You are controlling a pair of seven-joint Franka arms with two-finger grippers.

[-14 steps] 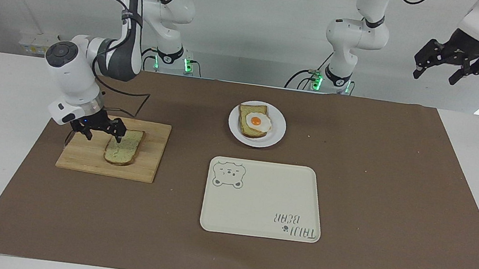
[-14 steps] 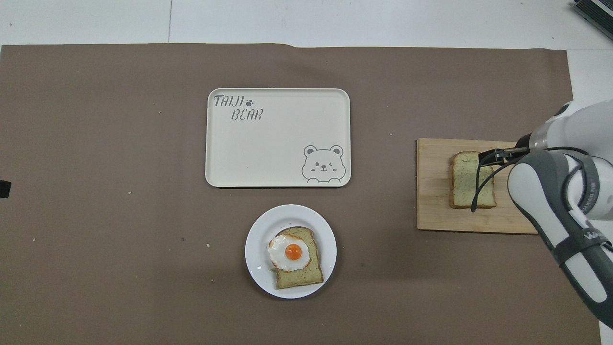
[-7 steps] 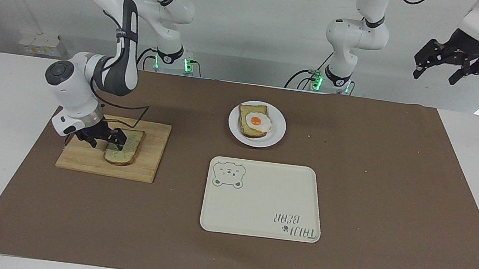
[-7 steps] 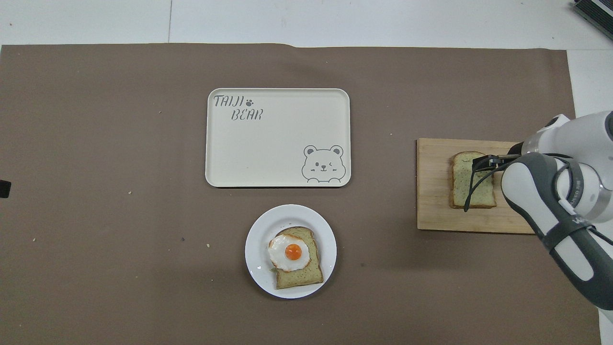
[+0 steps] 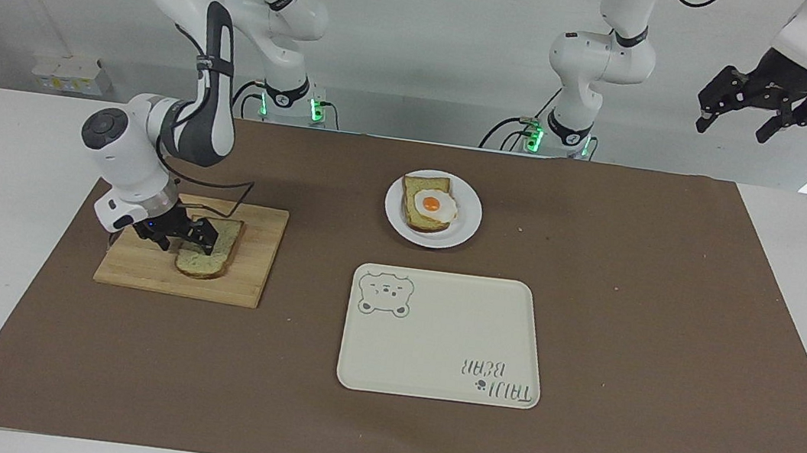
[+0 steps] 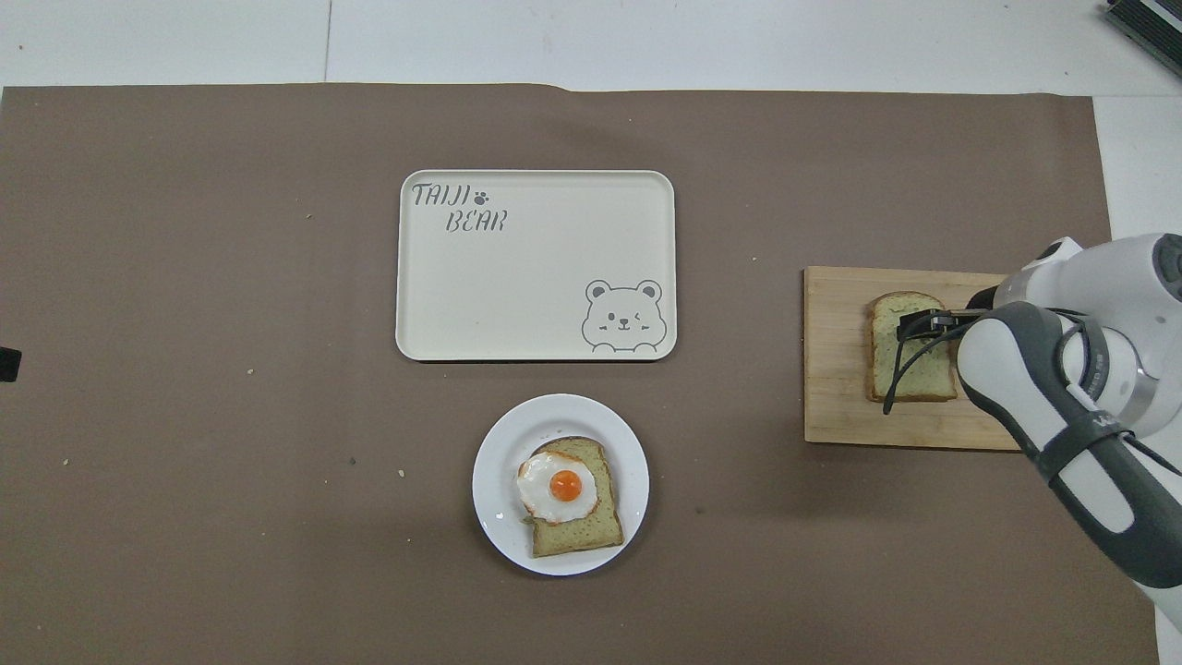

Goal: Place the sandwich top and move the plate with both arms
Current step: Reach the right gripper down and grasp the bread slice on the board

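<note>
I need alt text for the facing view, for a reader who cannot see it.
The right tool, open, is down at a plain bread slice on a wooden board. A white plate with egg-topped bread sits mid-table beside a cream tray; the left tool waits raised, open.

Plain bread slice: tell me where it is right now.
The plain bread slice lies flat on the wooden cutting board toward the right arm's end of the table, with the open right gripper down at it.
</note>
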